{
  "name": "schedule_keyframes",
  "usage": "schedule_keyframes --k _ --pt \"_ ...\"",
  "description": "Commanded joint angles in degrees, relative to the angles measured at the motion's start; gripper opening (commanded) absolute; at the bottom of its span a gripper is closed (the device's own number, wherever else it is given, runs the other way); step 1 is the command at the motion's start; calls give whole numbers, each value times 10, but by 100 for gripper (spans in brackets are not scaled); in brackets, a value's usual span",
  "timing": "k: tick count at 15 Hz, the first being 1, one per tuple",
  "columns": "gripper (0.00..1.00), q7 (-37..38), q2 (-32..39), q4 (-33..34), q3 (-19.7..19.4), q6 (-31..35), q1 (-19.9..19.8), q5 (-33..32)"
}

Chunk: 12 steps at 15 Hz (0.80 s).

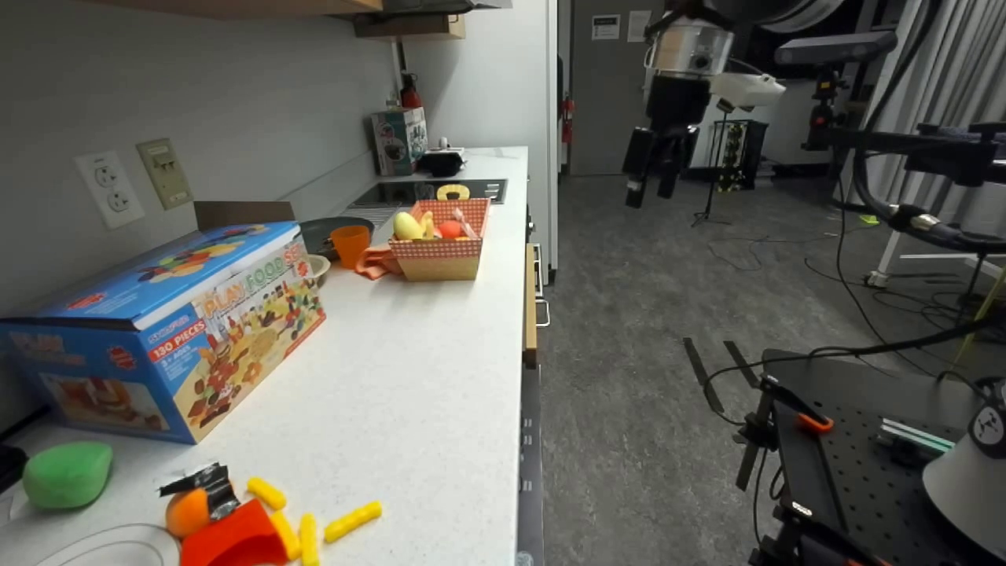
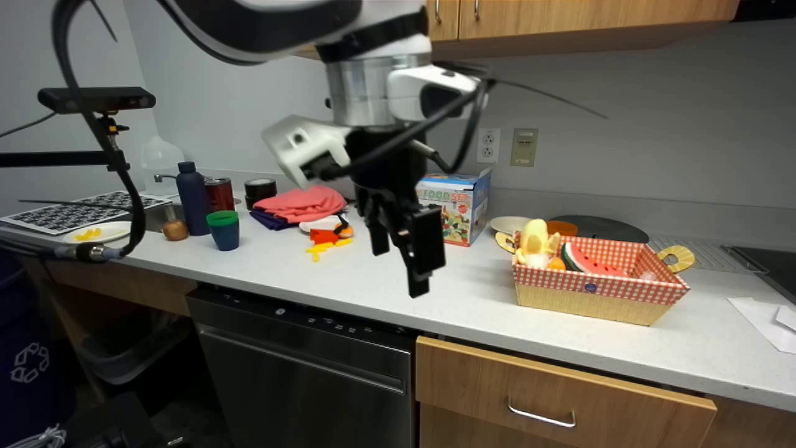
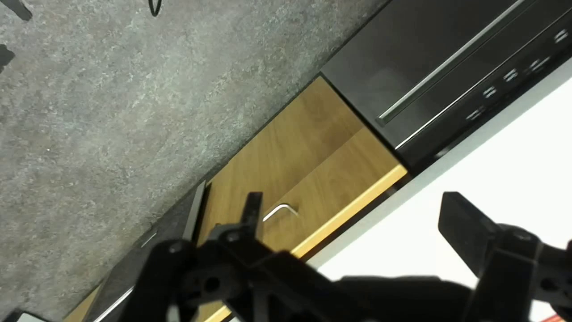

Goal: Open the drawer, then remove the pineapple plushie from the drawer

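The drawer [image 2: 559, 398] has a light wood front with a silver bar handle. Its front panel stands slightly out from under the counter, with a narrow dark gap behind its top edge. It also shows edge-on in an exterior view [image 1: 531, 314] and in the wrist view [image 3: 335, 188]. The drawer's inside is hidden. The pineapple plushie is out of view. My gripper [image 2: 398, 267] is open and empty, in the air above and in front of the counter, apart from the drawer. It also shows in an exterior view [image 1: 652, 192] and in the wrist view [image 3: 353, 210], its fingers wide apart.
A checked basket [image 2: 597, 305] of toy food stands on the counter [image 2: 373, 280] above the drawer. A play food box [image 1: 236, 338] stands against the wall. A dishwasher [image 2: 305, 373] is beside the drawer. Loose yellow pieces and a red toy [image 1: 244, 534] lie on the counter.
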Motion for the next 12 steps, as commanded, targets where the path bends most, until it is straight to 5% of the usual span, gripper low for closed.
schedule_keyframes --k 1,4,5,12 --pt "100 12 144 75 -17 75 -5 30" --pt "100 7 184 107 -15 89 1 73" --pt "100 2 159 73 -14 87 -5 52" --pt "100 7 210 117 -17 96 -8 70"
